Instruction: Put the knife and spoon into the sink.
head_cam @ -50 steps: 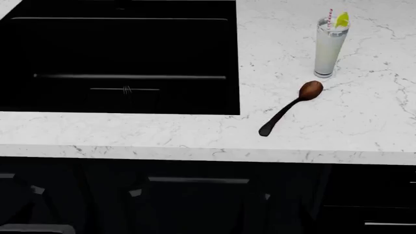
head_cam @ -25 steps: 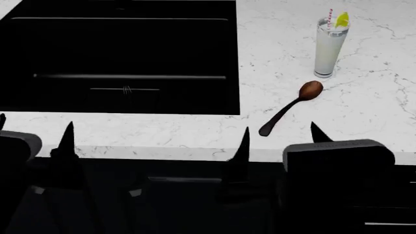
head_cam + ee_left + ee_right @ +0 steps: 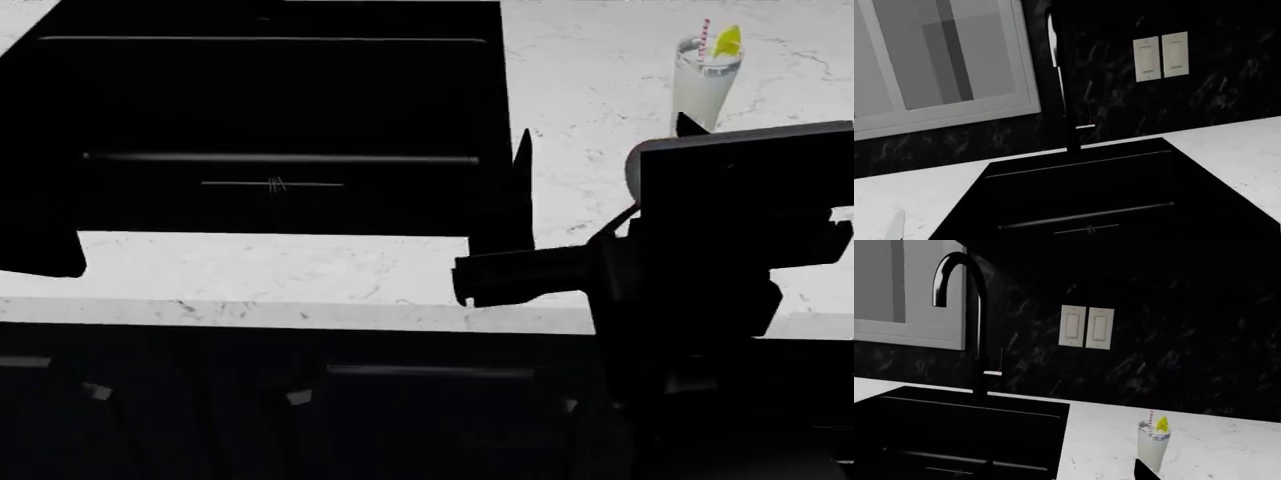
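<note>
- Two dark arms over a white marbled counter [image 3: 334, 270], seen from the head camera.
- Right gripper [image 3: 601, 140] raised above the counter right of the sink [image 3: 267, 120], fingers spread well apart, pinching nothing.
- Left gripper: only a dark mass at the sink's left front corner; impossible to tell whether spread or closed.
- Sink deep, black, rectangular, with a thin dark fork [image 3: 276, 184] on its floor and plenty of open room around that.
- Black faucet [image 3: 977, 320] upright at the sink's back edge.
- Tall glass [image 3: 705, 85] with straw and lemon near the counter's far right.
- Spoon hidden behind the right arm; knife partly visible on the counter left of the sink.
</note>
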Motion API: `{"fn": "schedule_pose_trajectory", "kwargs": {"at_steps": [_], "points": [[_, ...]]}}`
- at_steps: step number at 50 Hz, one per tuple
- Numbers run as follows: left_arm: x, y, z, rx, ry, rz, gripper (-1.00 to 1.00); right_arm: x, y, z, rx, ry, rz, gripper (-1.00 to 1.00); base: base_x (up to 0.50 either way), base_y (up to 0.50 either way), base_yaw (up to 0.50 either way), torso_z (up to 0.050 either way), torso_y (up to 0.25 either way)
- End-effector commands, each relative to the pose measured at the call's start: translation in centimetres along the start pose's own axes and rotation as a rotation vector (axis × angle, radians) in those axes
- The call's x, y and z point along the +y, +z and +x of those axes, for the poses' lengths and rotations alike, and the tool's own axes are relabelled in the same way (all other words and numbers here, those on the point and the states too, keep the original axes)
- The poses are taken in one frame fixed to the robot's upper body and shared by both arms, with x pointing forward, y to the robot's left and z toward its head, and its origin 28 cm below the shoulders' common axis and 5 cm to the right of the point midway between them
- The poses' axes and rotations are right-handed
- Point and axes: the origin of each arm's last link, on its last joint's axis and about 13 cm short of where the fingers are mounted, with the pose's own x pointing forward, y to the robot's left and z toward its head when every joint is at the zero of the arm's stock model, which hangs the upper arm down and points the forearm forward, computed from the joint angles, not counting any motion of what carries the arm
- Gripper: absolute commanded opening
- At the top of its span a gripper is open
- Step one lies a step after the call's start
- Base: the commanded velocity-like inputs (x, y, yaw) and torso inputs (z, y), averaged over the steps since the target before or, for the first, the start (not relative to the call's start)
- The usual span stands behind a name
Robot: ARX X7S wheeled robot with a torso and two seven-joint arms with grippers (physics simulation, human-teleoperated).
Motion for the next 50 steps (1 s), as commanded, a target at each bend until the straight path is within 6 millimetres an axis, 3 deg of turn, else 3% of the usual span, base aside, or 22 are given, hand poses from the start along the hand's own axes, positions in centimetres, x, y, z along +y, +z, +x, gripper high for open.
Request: {"fn": "schedule_pose_trajectory", "kwargs": {"at_steps": [1, 11, 23, 50], "points": [[0.7, 0.7, 0.0, -0.007, 0.021, 0.008, 1.0, 0.0, 1.0, 0.0, -0.029, 0.021, 0.008, 1.0, 0.08, 0.5, 0.0, 0.0, 0.0], [0.5, -0.1, -0.1, 0.007, 0.019, 0.007, 1.0, 0.1, 0.7, -0.3, -0.04, 0.048, 0.035, 1.0, 0.12, 0.5, 0.0, 0.0, 0.0], [0.2, -0.3, -0.1, 0.014, 0.012, 0.012, 1.0, 0.1, 0.4, -0.5, -0.051, 0.073, 0.079, 1.0, 0.4, 0.36, 0.0, 0.0, 0.0], [-0.4, -0.7, 0.1, 0.025, -0.017, -0.004, 1.0, 0.3, 0.0, -0.9, -0.028, 0.104, 0.133, 1.0, 0.5, 0.04, 0.0, 0.0, 0.001]]}}
